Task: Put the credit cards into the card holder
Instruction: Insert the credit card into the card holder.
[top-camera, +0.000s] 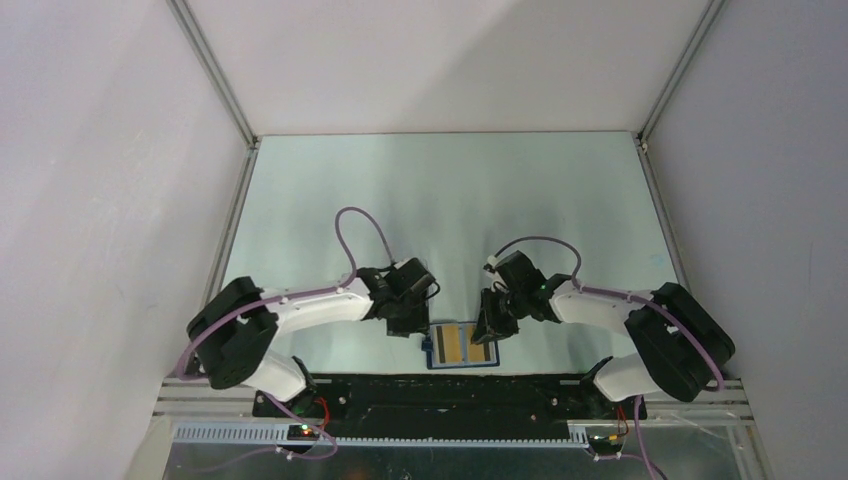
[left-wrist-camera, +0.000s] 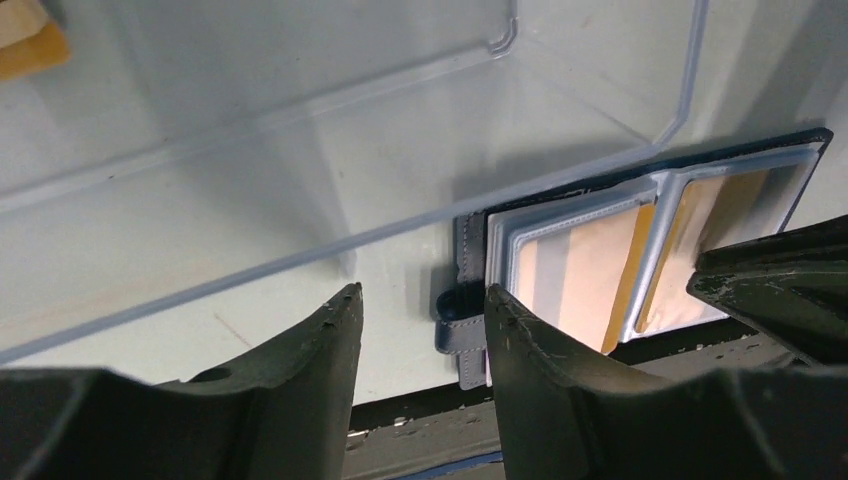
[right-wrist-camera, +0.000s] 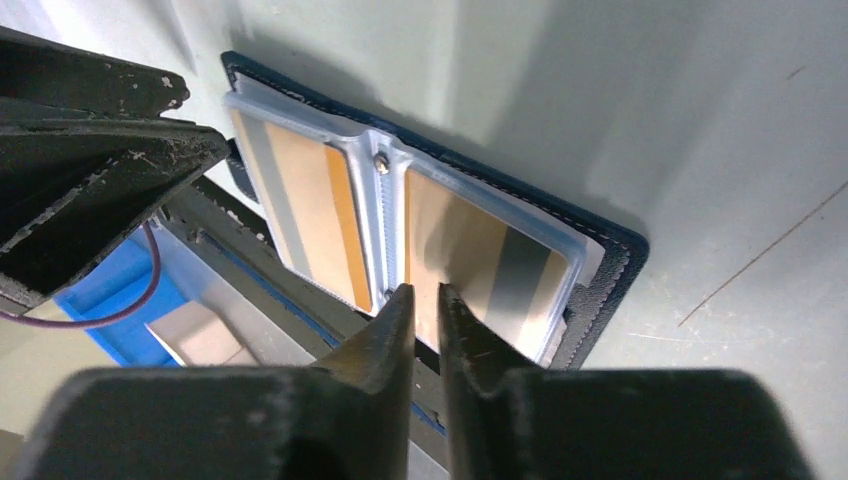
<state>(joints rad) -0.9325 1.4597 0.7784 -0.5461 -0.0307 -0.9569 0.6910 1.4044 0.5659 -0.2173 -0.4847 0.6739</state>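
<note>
- No words, numbers, brand marks or signs can be read in any of the three views.
- The credit cards (right-wrist-camera: 300, 205) in the card holder (right-wrist-camera: 617, 258) show plain gold-tan faces with a stripe; any print on them is too small to tell.

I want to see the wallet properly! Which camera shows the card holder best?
The right wrist view: the card holder lies open there, nearly whole, with both credit cards inside. The left wrist view has it partly blocked; the top view shows it tiny.
</note>
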